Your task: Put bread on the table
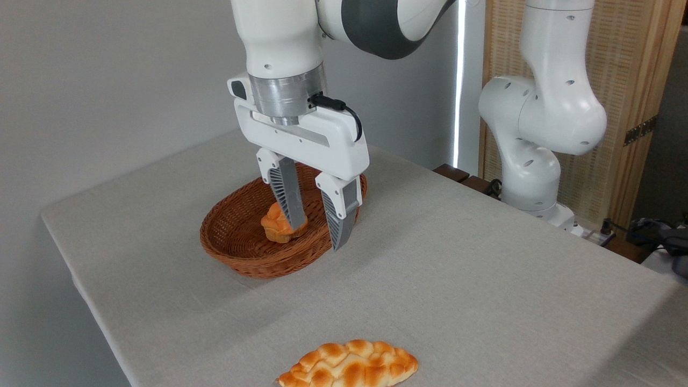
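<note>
The plaited golden bread (349,365) lies flat on the grey-beige table (484,279) near its front edge, well apart from the arm. My gripper (317,232) hangs over the brown wicker basket (236,244), open, with nothing between its fingers. Its right finger (287,196) passes in front of a small lumpy orange bun (275,224) that sits inside the basket; the left finger (339,217) hangs over the basket's near right rim. Whether a finger touches the bun cannot be told.
The arm's white base (529,161) stands at the table's back right, beside a wooden screen (634,80). Cables and dark items (666,236) lie off the right edge. The table's left edge drops away near the basket.
</note>
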Controlling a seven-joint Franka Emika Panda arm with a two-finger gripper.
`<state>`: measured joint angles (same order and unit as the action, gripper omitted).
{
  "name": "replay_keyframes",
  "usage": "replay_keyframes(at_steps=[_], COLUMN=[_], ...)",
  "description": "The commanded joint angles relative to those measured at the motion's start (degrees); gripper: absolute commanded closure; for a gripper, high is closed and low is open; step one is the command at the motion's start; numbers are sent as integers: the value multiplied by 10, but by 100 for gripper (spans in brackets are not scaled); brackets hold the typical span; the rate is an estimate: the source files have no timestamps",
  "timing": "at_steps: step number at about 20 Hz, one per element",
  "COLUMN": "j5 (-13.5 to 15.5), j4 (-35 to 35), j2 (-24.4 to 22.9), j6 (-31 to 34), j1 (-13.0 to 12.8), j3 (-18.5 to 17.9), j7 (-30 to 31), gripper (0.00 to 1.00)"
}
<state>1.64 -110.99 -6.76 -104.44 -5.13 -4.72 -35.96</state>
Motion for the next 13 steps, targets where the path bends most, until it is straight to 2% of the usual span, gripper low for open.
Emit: replay_keyframes(at_steps=[1,4,13], j5=[-1,-1,-1], j4=[3,3,2], j2=[5,11,16], j6=[-32,-49,-39], j1=[-5,-8,-9], j3=[0,2,2], j7=[-8,-10,-88], gripper=[0,0,0])
